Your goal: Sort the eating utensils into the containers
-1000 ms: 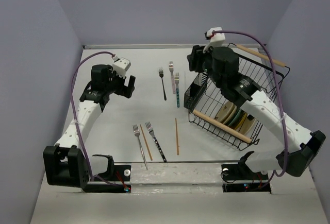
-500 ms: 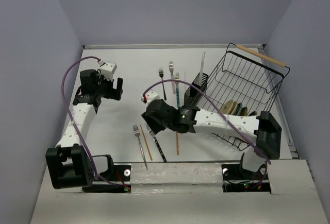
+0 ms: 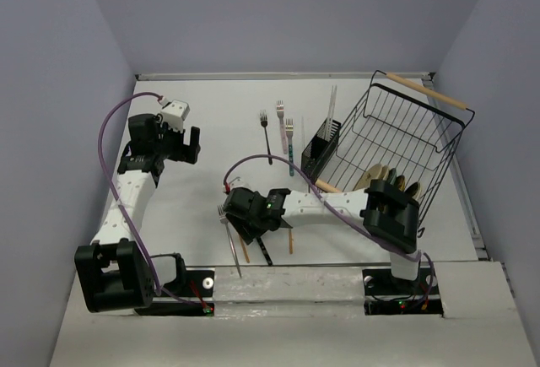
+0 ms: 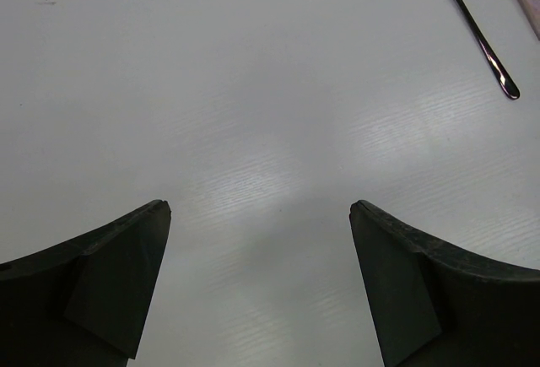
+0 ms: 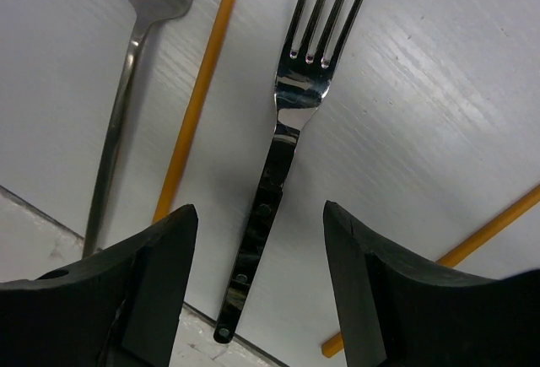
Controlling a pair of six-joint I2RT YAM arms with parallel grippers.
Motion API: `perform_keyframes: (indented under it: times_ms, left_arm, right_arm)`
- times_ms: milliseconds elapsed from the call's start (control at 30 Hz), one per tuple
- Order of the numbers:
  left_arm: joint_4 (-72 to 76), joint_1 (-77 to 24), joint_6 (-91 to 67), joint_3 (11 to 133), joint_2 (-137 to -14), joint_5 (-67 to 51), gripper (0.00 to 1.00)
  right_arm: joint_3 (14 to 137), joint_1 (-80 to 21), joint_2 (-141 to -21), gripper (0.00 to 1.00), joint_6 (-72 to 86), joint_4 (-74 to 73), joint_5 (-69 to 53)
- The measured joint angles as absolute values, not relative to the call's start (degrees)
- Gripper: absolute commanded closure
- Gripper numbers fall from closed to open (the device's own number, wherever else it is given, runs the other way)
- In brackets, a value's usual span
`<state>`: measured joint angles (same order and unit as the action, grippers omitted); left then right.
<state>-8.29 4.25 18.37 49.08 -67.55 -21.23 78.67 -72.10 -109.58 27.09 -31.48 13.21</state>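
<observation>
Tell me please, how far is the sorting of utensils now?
Done: only pale chopsticks stand in the cutlery holder. In hand: the open right gripper straddles a dark-handled fork, not yet gripped. Remaining: that fork, silver fork, brown chopsticks, three far forks.

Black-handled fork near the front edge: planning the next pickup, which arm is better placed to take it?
Right. The right gripper hangs open above the black-handled fork; the left gripper, also open, is far off.

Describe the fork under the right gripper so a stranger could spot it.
At the middle of the near edge of the table, utensils lie clustered. Under the open jaws of the right gripper lies the black-handled fork; its neighbour past a brown chopstick is an all-silver fork.
</observation>
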Motion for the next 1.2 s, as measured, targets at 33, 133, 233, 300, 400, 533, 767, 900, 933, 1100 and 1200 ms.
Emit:
perform_keyframes:
  times_ms: [33,133,233,300,400,533,767,900,933,1100,1200]
  left_arm:
    - [-8.3,4.3,18.4,49.1,-67.5,-21.3,0.01]
    - [-7.9,4.3,18.4,48.6,-67.5,-21.7,0.01]
    - [-7.9,4.3,18.4,48.2,-67.5,-22.0,0.01]
    - [-7.9,4.3,18.4,48.2,-67.5,-22.1,0.01]
    - [-7.9,4.3,18.4,48.2,-67.4,-22.3,0.01]
    - [-7.9,4.3,18.4,48.2,-67.3,-22.4,0.01]
    - [-7.9,4.3,18.4,48.2,-67.3,-22.5,0.01]
    - [-7.9,4.3,18.4,48.2,-67.2,-22.5,0.01]
    - [-7.9,4.3,18.4,48.2,-67.2,-22.5,0.01]
    - [-7.9,4.3,18.4,48.2,-67.2,-22.5,0.01]
    - [-7.9,4.3,18.4,48.2,-67.2,-22.5,0.01]
  right_arm:
    - [78.7,-72.1,-110.3,0.37,27.3,-31.5,13.2]
    - [78.7,-72.1,-112.4,0.44,28.1,-31.5,13.2]
    - [78.7,-72.1,-113.5,0.54,28.8,-31.4,13.6]
    - [78.7,-72.1,-113.5,0.63,29.1,-31.5,13.8]
    - [78.7,-72.1,-113.6,0.74,29.5,-31.5,14.2]
    - [78.7,-72.1,-113.6,0.83,30.4,-31.4,14.9]
    - [78.7,-71.7,-113.5,1.00,31.6,-31.4,16.5]
    - [78.7,-71.3,-113.3,1.00,31.3,-31.3,17.0]
    - [78.7,-71.2,-113.1,1.00,31.1,-31.1,16.9]
    - [78.7,-70.8,-108.0,1.00,27.2,-27.3,16.4]
    - [78.7,-70.7,-101.3,1.00,22.7,-22.1,16.9]
